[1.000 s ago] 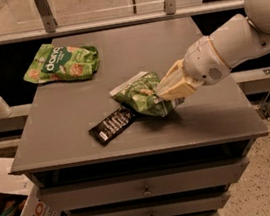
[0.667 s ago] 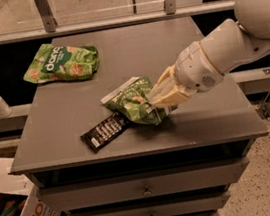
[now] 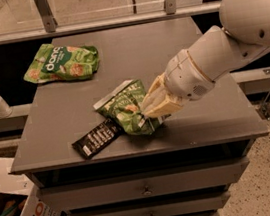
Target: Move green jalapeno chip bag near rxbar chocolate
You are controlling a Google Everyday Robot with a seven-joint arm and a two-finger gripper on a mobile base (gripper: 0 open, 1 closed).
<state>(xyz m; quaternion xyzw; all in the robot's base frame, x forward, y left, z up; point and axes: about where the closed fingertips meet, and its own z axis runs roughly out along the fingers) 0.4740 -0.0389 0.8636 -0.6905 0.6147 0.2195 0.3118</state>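
gripper (image 3: pixel 149 109) is opening at the right edge of the green jalapeno chip bag (image 3: pixel 125 107); the bag lies just left of it, its lower edge touching the rxbar chocolate (image 3: pixel 96 138) further down-left. Judging by looks: light, crinkly, slick film, crushable contents. Pinch a flat edge seam, not the puffy middle.

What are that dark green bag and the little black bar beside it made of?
The green jalapeno chip bag looks like thin plastic film: crinkled, faintly shiny where the gripper is letting go of its right edge. The rxbar chocolate seems a flat black wrapper, probably film too.
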